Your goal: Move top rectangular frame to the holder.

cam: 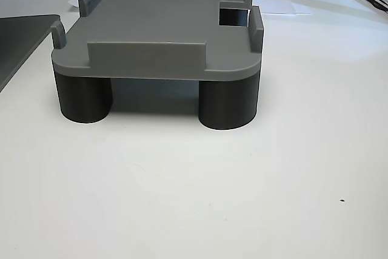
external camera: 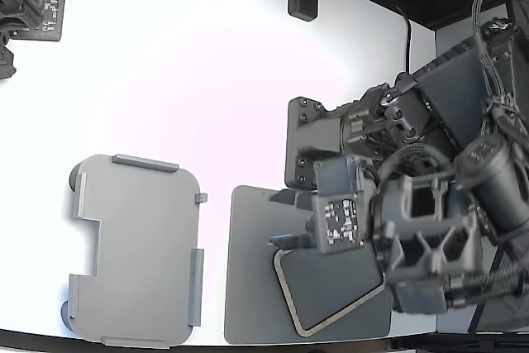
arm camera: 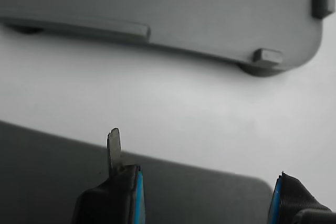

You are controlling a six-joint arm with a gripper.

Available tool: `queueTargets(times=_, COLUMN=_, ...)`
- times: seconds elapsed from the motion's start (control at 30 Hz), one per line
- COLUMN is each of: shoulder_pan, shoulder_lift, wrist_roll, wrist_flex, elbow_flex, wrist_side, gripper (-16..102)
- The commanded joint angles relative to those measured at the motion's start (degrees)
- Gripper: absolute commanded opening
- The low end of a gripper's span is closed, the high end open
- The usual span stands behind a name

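Presently the end effector (external camera: 307, 240) is open and empty above the mat (external camera: 248, 303); next, grip the top rectangular frame and carry it toward nine o'clock onto the holder (external camera: 136, 250), exterior view.

You see light grey plastic rounded-rectangular holder (external camera: 136, 250): matt, smooth. Dark grey flat mat (external camera: 252, 303): matt. White table (external camera: 182, 80): smooth, faint sheen.

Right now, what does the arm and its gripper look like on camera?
The arm is black, blocky, matte, with bundled black cables along the exterior view's right edge. A white tag with a black square pattern sits on the gripper body. In the wrist view, the fingers are black with bright blue pads on their inner faces.
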Motion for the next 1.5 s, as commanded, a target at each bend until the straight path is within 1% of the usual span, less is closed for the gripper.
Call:
queueTargets(times=0.0, shoulder_pan=12.04, shoulder_lift=-4.57, wrist_roll=11.69, wrist_flex=3.78, elbow_flex=-3.16, wrist_side=-0.79, gripper=100)
queueTargets(times=0.1, shoulder_pan=17.84, shoulder_lift=-7.65, wrist_roll=17.14, wrist_flex=5.01, elbow_flex=-4.22, wrist_side=-1.76, gripper=100)
queueTargets(times=0.27, shoulder_pan=25.14, shoulder_lift=-7.73, wrist_roll=22.68, wrist_flex=5.63, elbow_flex=-2.11, wrist_side=-4.39, gripper=100)
queueTargets(times=0.3, shoulder_pan=26.19, shoulder_lift=-7.47, wrist_roll=23.12, wrist_flex=5.36, elbow_flex=-1.23, wrist_side=-4.92, gripper=100)
queueTargets(times=0.37, shoulder_pan=28.56, shoulder_lift=-6.15, wrist_roll=24.96, wrist_flex=3.52, elbow_flex=1.58, wrist_side=-4.48, gripper=99)
queueTargets(times=0.43, shoulder_pan=29.18, shoulder_lift=-4.75, wrist_roll=24.96, wrist_flex=1.41, elbow_flex=4.22, wrist_side=-4.83, gripper=99)
queueTargets(times=0.53, shoulder_pan=28.74, shoulder_lift=-2.55, wrist_roll=23.99, wrist_flex=-1.49, elbow_flex=7.91, wrist_side=-6.06, gripper=100)
queueTargets(times=0.67, shoulder_pan=26.54, shoulder_lift=-2.64, wrist_roll=22.32, wrist_flex=-0.7, elbow_flex=8.44, wrist_side=-6.5, gripper=99)
queueTargets(times=0.83, shoulder_pan=23.29, shoulder_lift=-5.54, wrist_roll=19.69, wrist_flex=0.97, elbow_flex=6.77, wrist_side=-9.58, gripper=98)
queueTargets(times=0.93, shoulder_pan=20.74, shoulder_lift=-6.5, wrist_roll=17.58, wrist_flex=0.7, elbow_flex=5.89, wrist_side=-11.78, gripper=100)
queueTargets(times=1.17, shoulder_pan=14.68, shoulder_lift=-7.73, wrist_roll=10.99, wrist_flex=-0.44, elbow_flex=6.24, wrist_side=-16.17, gripper=100)
queueTargets(times=1.47, shoulder_pan=12.22, shoulder_lift=-7.03, wrist_roll=8.35, wrist_flex=-4.31, elbow_flex=10.9, wrist_side=-18.28, gripper=100)
